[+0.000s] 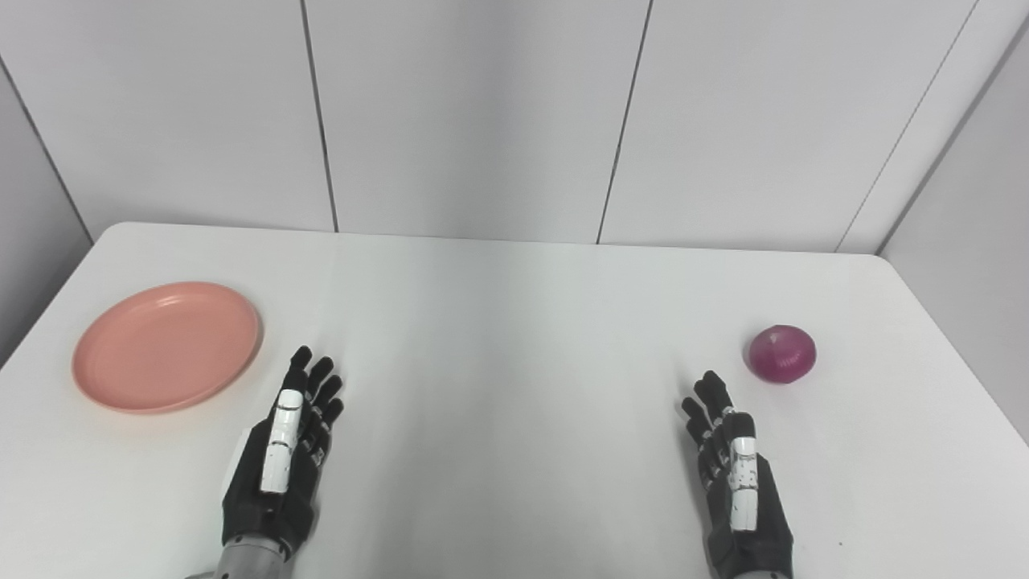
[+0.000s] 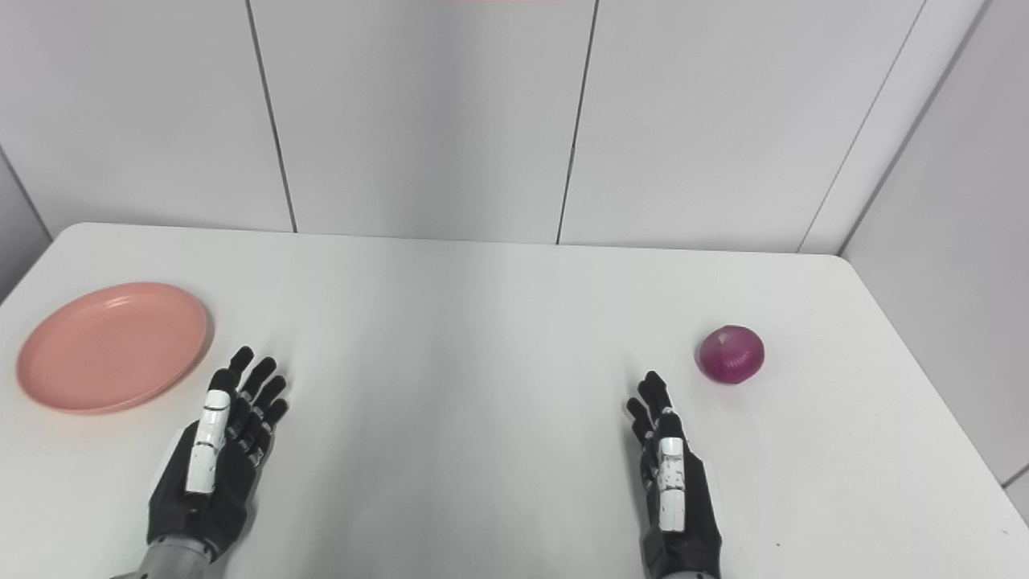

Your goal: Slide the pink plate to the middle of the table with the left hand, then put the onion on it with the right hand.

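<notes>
Right now I see both hands low over the white table (image 1: 514, 322), each reaching in from the near edge with nothing in it. My left hand (image 1: 283, 458) is stretched out, fingers straight and a little apart, pointing away from me and leaning slightly right. It holds nothing. The plate (image 1: 167, 346) lies flat on the far left side of the table, just beyond and to the left of those fingertips (image 1: 301, 358); a narrow strip of bare table shows between them, so I read them as near but apart. The plate is pink, round, with a shallow raised rim.

My right hand (image 1: 735, 474) is likewise extended, fingers straight and close together, pointing away and leaning slightly left, and it grips nothing. The onion (image 1: 782, 354) sits on the right side of the table, just beyond and to the right of that hand's fingertips (image 1: 711, 382), not touching them. It is purple-red and rests directly on the table surface.

Plate and onion are well apart, with the table's middle between them. Behind the table stands a pale panelled wall (image 1: 482, 112).
</notes>
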